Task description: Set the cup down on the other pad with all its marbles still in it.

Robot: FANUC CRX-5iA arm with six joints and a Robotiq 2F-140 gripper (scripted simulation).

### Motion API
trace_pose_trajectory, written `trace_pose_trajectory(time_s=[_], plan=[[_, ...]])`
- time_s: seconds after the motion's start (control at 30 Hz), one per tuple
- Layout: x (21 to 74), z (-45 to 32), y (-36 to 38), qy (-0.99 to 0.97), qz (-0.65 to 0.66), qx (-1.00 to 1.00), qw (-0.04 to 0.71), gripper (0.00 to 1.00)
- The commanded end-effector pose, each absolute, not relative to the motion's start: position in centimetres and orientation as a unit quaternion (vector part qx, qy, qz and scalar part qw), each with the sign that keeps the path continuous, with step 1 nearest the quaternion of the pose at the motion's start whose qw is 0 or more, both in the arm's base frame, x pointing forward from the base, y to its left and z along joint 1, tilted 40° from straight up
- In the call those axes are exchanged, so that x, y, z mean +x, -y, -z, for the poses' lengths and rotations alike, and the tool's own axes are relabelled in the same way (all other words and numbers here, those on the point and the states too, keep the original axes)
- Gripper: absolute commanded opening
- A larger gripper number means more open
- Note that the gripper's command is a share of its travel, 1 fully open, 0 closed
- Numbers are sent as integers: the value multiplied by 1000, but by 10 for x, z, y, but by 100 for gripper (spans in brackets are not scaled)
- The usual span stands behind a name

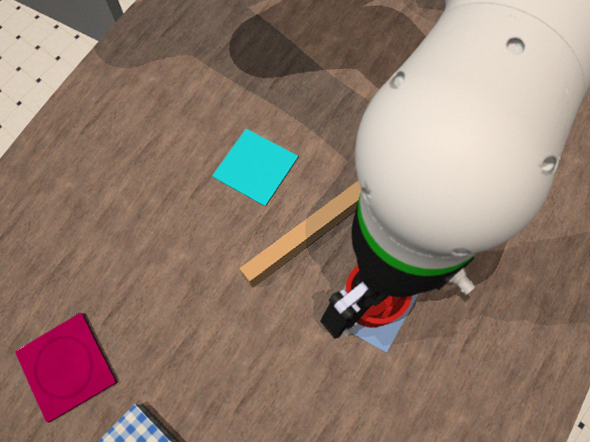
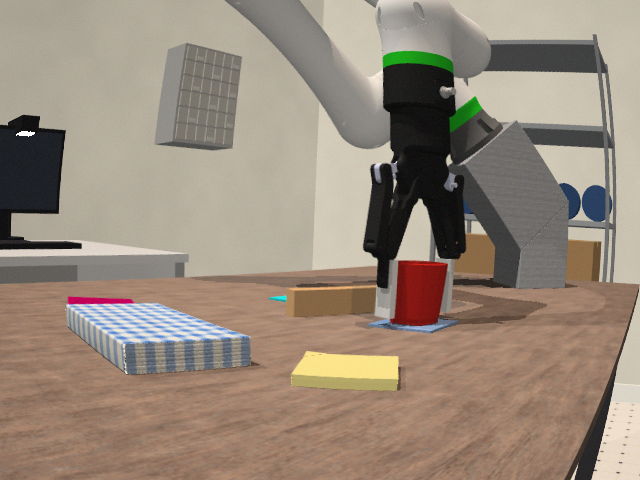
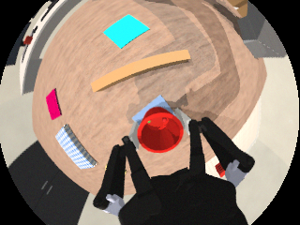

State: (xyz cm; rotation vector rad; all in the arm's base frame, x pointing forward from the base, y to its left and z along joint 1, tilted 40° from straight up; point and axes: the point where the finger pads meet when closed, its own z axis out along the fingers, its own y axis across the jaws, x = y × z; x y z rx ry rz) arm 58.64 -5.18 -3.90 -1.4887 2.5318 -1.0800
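Gripper [image 2: 413, 302] points straight down, fingers open and holding nothing, one pad [image 2: 383, 302] on each side of the cup [image 2: 417, 291], not closed on it. Cup stands upright on the blue pad [image 2: 413, 326]. Marbles inside cannot be made out. Rail [image 1: 299, 235] lies just beyond, between blue pad and cyan pad [image 1: 255, 165]. Nearby: yellow block [image 2: 345, 372], checked stack [image 2: 155, 335], magenta square [image 1: 64, 365]. No writing or labels legible.

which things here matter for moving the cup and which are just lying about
Job: red cup, blue-grey pad under it, cyan pad, tan rail, open gripper straddling the cup.

Lying about: magenta coaster, checked cloth stack, yellow notepad.
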Motion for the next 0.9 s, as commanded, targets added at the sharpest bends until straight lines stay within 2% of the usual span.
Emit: trace_pose_trajectory(time_s=[0.0, 0.87], plan=[[587, 39, 52, -809, 345, -476, 6, 58], [587, 39, 52, -809, 345, -476, 6, 55]])
